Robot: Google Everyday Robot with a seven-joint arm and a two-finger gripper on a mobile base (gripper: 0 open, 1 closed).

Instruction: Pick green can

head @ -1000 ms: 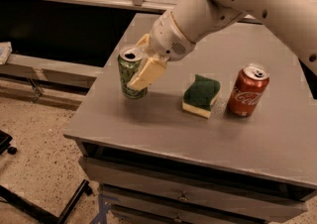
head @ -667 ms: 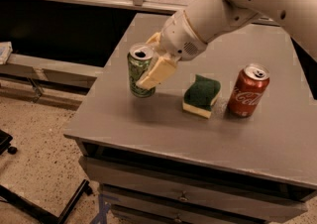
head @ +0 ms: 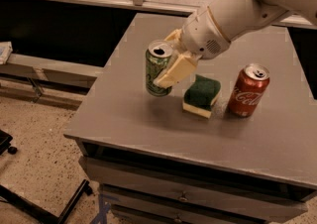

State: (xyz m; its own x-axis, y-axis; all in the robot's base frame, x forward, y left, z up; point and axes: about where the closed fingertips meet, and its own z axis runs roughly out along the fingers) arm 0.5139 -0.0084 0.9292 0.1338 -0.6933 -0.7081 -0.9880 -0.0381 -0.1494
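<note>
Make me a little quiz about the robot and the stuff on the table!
1. True or false: the gripper, above the table, has its jaws shut on the green can.
2. What lies between the two cans? A) sponge B) cup C) spoon
3. How many cans are in view?
Key: 1 true; 2 A; 3 two, the green can and the red can.

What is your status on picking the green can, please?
Gripper shut on green can, over the table. Can upright, held off the surface. Sponge and red can apart from it; nothing blocking.
</note>
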